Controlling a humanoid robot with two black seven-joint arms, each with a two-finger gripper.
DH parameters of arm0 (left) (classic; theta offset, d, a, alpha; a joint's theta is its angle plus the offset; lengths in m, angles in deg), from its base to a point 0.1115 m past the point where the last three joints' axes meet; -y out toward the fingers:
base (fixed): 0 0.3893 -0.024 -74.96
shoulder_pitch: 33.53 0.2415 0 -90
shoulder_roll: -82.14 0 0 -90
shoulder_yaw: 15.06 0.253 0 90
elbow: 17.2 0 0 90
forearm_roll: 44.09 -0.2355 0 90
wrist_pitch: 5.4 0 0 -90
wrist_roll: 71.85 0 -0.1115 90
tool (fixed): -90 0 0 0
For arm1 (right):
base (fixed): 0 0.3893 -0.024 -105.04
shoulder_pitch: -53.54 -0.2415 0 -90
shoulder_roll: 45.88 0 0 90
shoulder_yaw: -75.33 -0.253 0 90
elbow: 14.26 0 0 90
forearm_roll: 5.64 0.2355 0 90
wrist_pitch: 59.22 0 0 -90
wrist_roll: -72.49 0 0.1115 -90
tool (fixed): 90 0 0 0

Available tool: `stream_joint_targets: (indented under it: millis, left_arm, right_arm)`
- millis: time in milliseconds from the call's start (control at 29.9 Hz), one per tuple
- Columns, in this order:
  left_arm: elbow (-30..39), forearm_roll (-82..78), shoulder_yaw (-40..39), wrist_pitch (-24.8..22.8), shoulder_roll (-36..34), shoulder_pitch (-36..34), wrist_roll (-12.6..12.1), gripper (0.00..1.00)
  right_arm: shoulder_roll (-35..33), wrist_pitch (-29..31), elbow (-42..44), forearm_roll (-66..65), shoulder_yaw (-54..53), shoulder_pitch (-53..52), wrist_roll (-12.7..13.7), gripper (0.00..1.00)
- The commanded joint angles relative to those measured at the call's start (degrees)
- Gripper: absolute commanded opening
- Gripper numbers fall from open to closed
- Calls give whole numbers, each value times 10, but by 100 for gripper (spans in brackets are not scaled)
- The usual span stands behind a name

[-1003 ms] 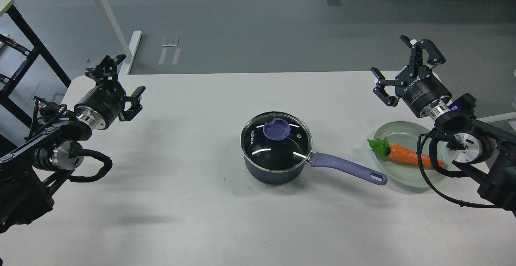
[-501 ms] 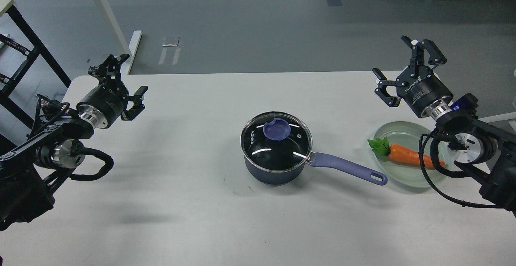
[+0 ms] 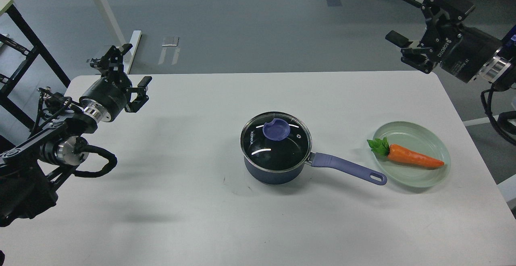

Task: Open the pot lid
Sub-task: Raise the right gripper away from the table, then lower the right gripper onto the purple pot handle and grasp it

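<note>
A dark blue pot [image 3: 275, 172] stands mid-table with its purple handle [image 3: 347, 168] pointing right. A glass lid [image 3: 276, 141] with a purple knob [image 3: 275, 129] sits closed on it. My left gripper [image 3: 126, 67] is open and empty above the table's far left part, well apart from the pot. My right gripper [image 3: 404, 16] is open and empty, raised high beyond the table's far right corner, far from the lid.
A pale green plate [image 3: 437, 141] with a carrot [image 3: 412, 156] lies to the right of the pot handle. The white table [image 3: 181, 201] has its far edge just behind my left gripper. A black rack stands off the table at far left.
My right arm has lifted up and back to the right, off the plate area. My left gripper has edged slightly right and up. The pot and lid have not moved.
</note>
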Motion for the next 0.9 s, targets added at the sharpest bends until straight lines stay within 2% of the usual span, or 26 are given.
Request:
stream_joint_targets:
  millis: [0, 201, 468, 568, 602, 669, 869]
  left_arm:
    - [9, 0, 0, 1, 0, 0, 0, 99]
    - [12, 0, 0, 1, 1, 0, 0, 99]
    - [30, 0, 0, 1, -2, 0, 0, 99]
    - [30, 0, 0, 1, -2, 0, 0, 99]
    - [32, -4, 0, 1, -2, 0, 0, 99]
    - [37, -13, 0, 1, -2, 0, 0, 99]
    - [41, -16, 0, 1, -3, 0, 0, 99]
  right_arm:
    - [-35, 0, -85, -182, 38, -47, 0, 100]
    - [-41, -4, -139, -411, 142, -133, 0, 100]
    - [-20, -14, -180, -589, 281, -236, 0, 100]
    - [-19, -15, -181, -593, 283, -237, 0, 100]
    - [9, -39, -178, -663, 325, -241, 0, 100]
    - [24, -51, -173, -687, 338, -241, 0, 100]
    - [57, -60, -138, -711, 370, -238, 0, 100]
